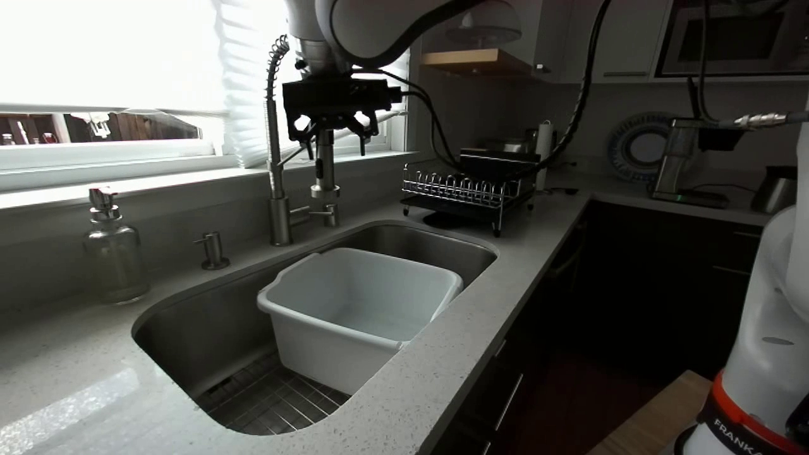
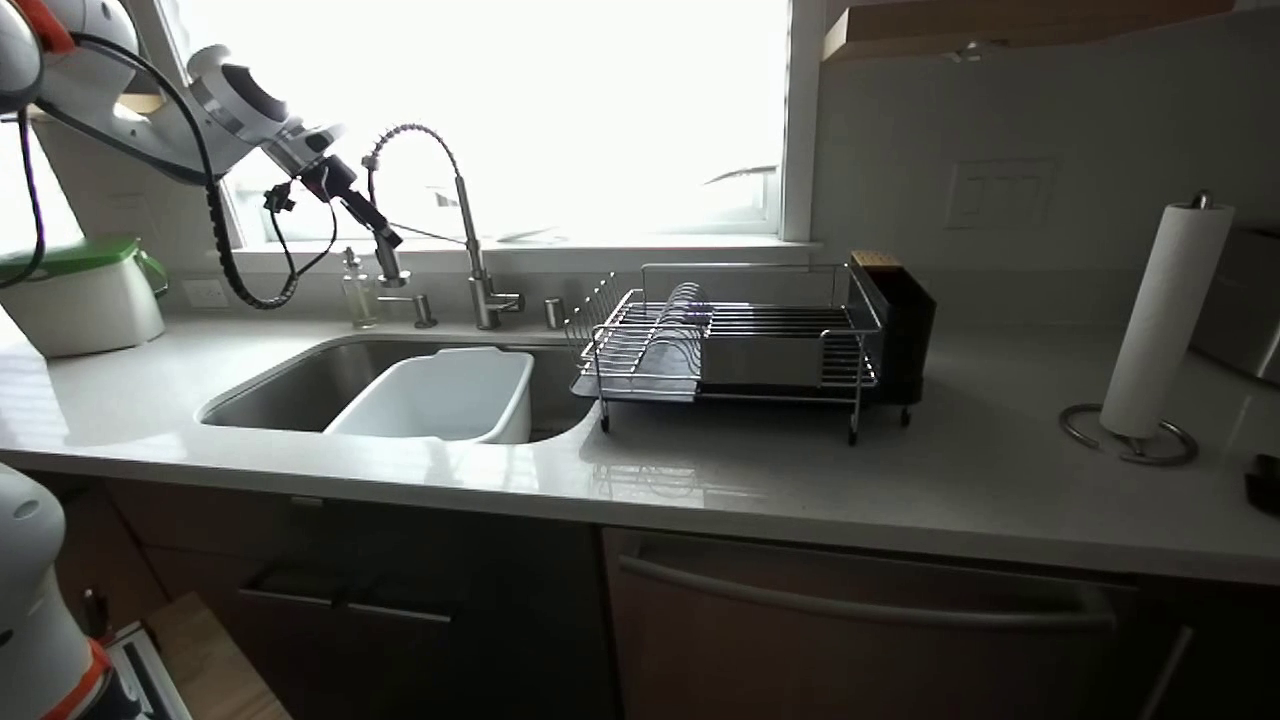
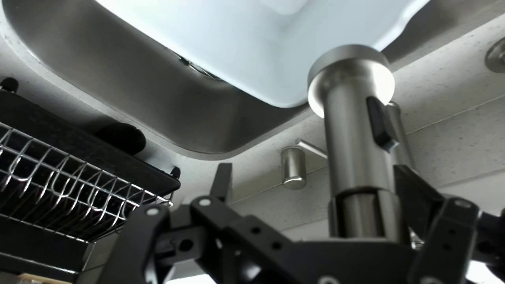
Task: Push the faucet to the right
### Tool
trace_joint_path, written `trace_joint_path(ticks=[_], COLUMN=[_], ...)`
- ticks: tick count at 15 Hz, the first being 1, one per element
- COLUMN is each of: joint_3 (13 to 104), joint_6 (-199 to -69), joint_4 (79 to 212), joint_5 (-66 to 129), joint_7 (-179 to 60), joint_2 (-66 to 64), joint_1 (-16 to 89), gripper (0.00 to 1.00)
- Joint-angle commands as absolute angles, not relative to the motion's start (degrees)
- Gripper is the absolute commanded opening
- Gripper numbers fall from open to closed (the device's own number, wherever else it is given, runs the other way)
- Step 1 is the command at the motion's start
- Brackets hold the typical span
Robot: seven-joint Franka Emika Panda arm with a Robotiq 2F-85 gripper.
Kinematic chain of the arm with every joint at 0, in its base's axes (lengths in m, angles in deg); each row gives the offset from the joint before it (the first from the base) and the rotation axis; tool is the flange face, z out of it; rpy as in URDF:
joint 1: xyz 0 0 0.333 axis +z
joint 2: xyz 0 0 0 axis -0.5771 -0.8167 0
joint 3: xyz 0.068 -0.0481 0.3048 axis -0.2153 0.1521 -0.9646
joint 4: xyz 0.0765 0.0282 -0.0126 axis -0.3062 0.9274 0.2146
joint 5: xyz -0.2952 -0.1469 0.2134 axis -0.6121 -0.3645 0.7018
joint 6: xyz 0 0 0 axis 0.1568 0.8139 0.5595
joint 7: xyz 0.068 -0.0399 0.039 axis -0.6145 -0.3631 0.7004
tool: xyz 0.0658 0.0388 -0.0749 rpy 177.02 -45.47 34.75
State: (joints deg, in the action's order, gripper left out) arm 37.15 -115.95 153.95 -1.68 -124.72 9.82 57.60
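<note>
Push stage, apparently about to begin. The faucet (image 2: 472, 235) stands on the tabletop (image 2: 980, 460) behind the sink (image 1: 208, 335); the pincer (image 1: 337, 146), fingers wide apart, appears to straddle its spray head (image 3: 357, 138), contact uncertain. Next move, as judged: one finger pressed sideways, carrying the spray head toward the rack (image 2: 760, 360). Pose: arm (image 1: 376, 31) extended over the sink, wrist slanting down toward the faucet.

Pale speckled bench (image 2: 1000, 465), sink (image 1: 208, 338) cut right in. Faucet (image 1: 280, 221), dispenser (image 1: 215, 253) and bottle (image 1: 115, 265) along the back, rack (image 2: 762, 360) beside the sink, roll (image 2: 1165, 320) on a stand (image 2: 1188, 446), plus a green-lidded bin (image 2: 90, 310).
</note>
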Motion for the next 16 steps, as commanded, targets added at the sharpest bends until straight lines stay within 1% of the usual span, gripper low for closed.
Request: trace_joint_path(ticks=[1, 5, 7, 12, 15, 16], joint_3=[40.0, 42.3, 42.8, 43.2, 43.8, 43.7], joint_6=[-124.0, -133.3, -137.6, -136.9, -137.3, -136.8], joint_4=[165.8, 172.6, 174.6, 175.7, 175.7, 176.1], joint_5=[-0.9, -4.7, -9.9, -26.8, -31.1, -29.1], joint_7=[-121.0, -124.2, -130.3, -149.9, -159.3, -158.4], joint_2=[17.9, 20.8, 20.9, 19.7, 19.0, 18.9], joint_1=[53.2, 48.8, 46.9, 44.2, 43.6, 44.0], gripper=[1.0, 1.0, 1.0, 1.0, 1.0, 1.0])
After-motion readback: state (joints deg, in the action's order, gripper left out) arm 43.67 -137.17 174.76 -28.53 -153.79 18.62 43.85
